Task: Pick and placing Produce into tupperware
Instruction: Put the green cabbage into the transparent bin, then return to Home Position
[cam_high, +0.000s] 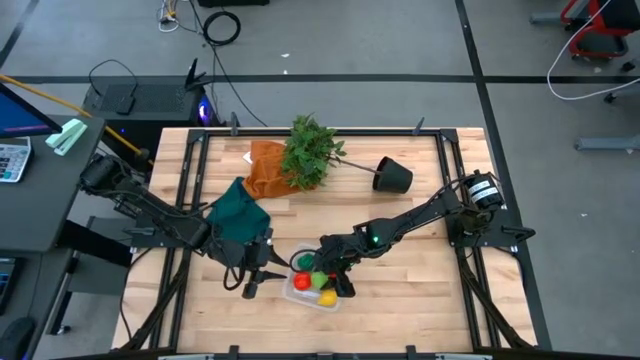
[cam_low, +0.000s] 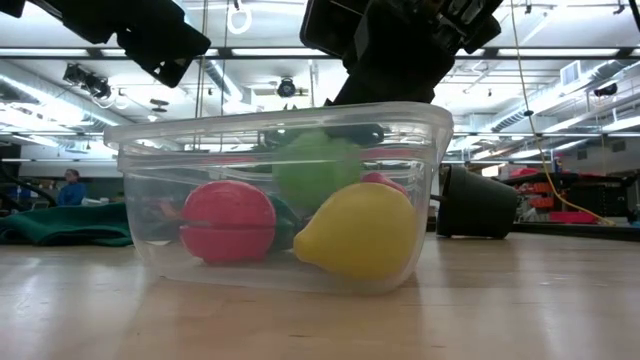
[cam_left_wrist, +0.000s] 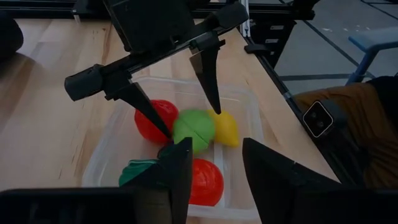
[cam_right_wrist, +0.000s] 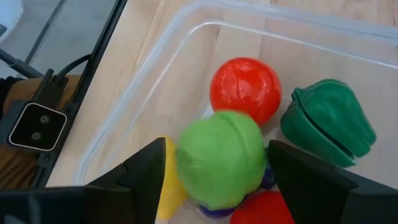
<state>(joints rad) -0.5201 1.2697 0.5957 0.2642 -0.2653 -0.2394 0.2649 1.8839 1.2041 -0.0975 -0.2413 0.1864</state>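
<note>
The clear tub (cam_high: 300, 297) stands near the table's front edge, also seen in the low view (cam_low: 140, 200). It holds two red fruits (cam_left_wrist: 152, 118) (cam_left_wrist: 205, 180), a yellow one (cam_low: 355, 232), a dark green pepper (cam_right_wrist: 326, 121) and a light green round fruit (cam_right_wrist: 217, 162). The light green fruit lies on top of the others. My right gripper (cam_left_wrist: 189, 121) is open just above the tub, pointing down, one finger on each side of the light green fruit. I see a narrow gap at each finger. My left gripper (cam_high: 250, 288) is open and empty just left of the tub.
A tipped-over leafy plant (cam_high: 312, 150) with its black pot (cam_high: 392, 176) lies at the back of the table. An orange cloth (cam_high: 265, 165) and a dark green cloth (cam_high: 238, 208) lie to the left behind the tub. Bare wood lies to the tub's right.
</note>
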